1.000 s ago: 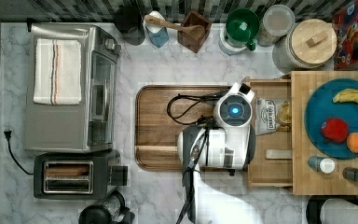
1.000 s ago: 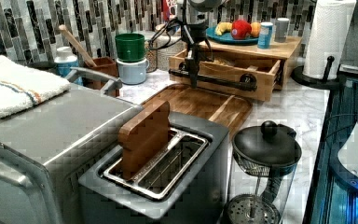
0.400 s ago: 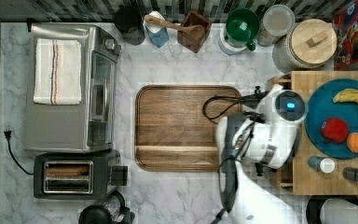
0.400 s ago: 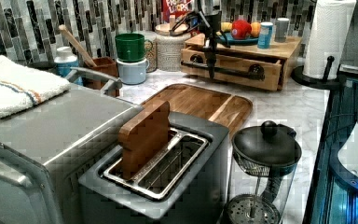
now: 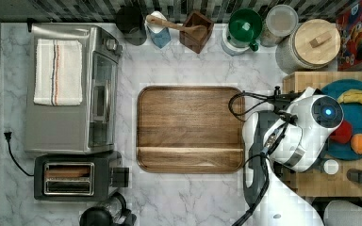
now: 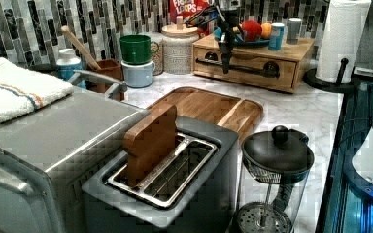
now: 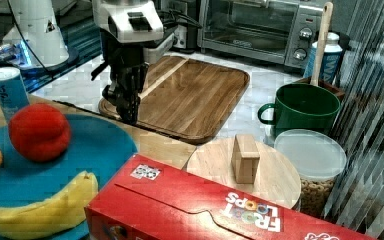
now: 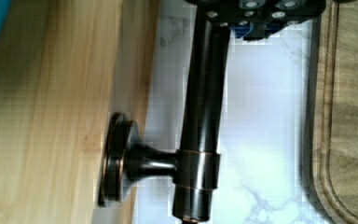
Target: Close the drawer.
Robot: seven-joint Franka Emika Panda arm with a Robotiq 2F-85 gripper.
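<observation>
The drawer's pale wood front [image 6: 252, 74] sits flush in the light-wood block [image 5: 311, 80] that carries the blue plate. A dark bronze bar handle [image 8: 203, 116] stands off the drawer front [image 8: 51, 116] on a round post. My gripper [image 6: 226, 63] hangs straight down in front of the block, shut and pressed against that handle [image 6: 245, 68], and the bar runs up beside its fingers [image 8: 219, 21]. In the right view the gripper [image 7: 129, 112] points down at the block's front edge. From the top view, the arm's white wrist [image 5: 311, 127] covers the drawer front.
A dark wooden tray [image 5: 191, 129] lies on the marble just off the block. A toaster oven [image 5: 70, 89] and toaster [image 5: 75, 179] stand at the top view's left. Jars, a green mug [image 5: 242, 23] and a cereal box [image 7: 205, 210] line the back wall. A French press [image 6: 274, 170] and paper towel roll [image 6: 342, 39] are nearby.
The drawer was pulled out over the tray; it has slid into the block and now sits flush. My gripper travelled with its handle toward the top view's right.
</observation>
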